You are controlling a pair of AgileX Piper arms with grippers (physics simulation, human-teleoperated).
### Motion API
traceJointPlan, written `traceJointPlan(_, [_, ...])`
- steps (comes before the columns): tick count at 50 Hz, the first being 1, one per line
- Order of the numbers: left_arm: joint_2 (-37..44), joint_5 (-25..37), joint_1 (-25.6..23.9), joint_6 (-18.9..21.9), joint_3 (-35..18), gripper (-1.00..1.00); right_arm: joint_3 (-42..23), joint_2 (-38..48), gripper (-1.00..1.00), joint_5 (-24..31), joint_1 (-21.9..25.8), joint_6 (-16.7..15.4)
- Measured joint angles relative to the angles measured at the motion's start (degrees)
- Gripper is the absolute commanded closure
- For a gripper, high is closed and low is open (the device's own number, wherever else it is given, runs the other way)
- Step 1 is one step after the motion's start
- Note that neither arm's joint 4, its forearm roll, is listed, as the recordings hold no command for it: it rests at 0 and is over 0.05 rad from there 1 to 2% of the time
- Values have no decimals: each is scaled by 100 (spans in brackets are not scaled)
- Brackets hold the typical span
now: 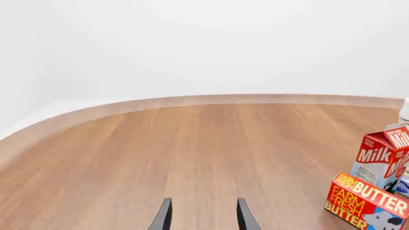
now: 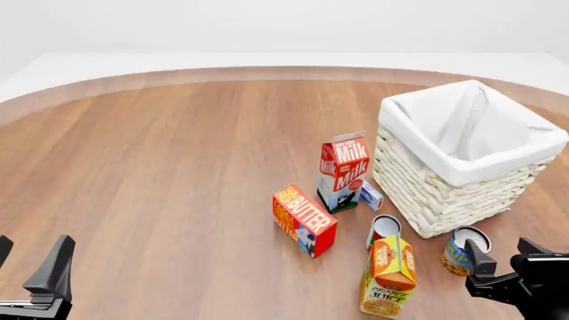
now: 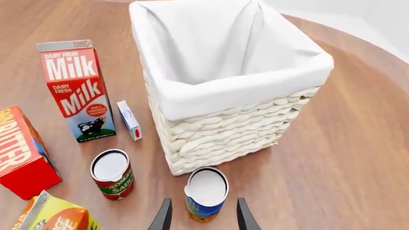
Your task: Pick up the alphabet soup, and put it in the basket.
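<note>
So this is the approach step, nothing grabbed yet. The soup can [image 3: 206, 193] stands upright on the counter [image 2: 178, 167], plain whitish end up, blue and yellow label around it, right by the near corner of the basket [image 2: 468, 150]. In the front view the can sits at about 7 o'clock from the basket, very close to the wicker wall, though I can't tell if it actually touches.

The right gripper [image 3: 203, 216] is lined up on it nicely. From the right wrist view the two fingers are spread wide and empty, with the can straight ahead, just past the tips and not yet between them. The left gripper [image 1: 203, 215] is also open and holding nothing, parked way off over bare wood at the near left, so it looks like it's sitting this one out.

Watch out for the lookalike: a red and white can [image 3: 112, 173] stands near, at roughly 9 o'clock from the soup, with the juice carton [image 2: 388, 277] just in front of it.

Next move, I reckon: ease the right gripper forward and down so the fingers straddle the can, close, lift clear above the rim, then carry it toward 1 o'clock over the basket and let go. The tight spot is the basket wall right behind the can.
</note>
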Motion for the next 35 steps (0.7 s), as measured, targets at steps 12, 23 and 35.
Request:
traceJointPlan(12, [0,0,0,0,0,-100,20,588,-100,-478,-32,-14])
traceJointPlan(23, [0,0,0,0,0,-100,26,928,-100,-737,-66,-44])
traceJointPlan(35, [0,0,0,0,0,-100,30,1266,-100,-998,-90,-52])
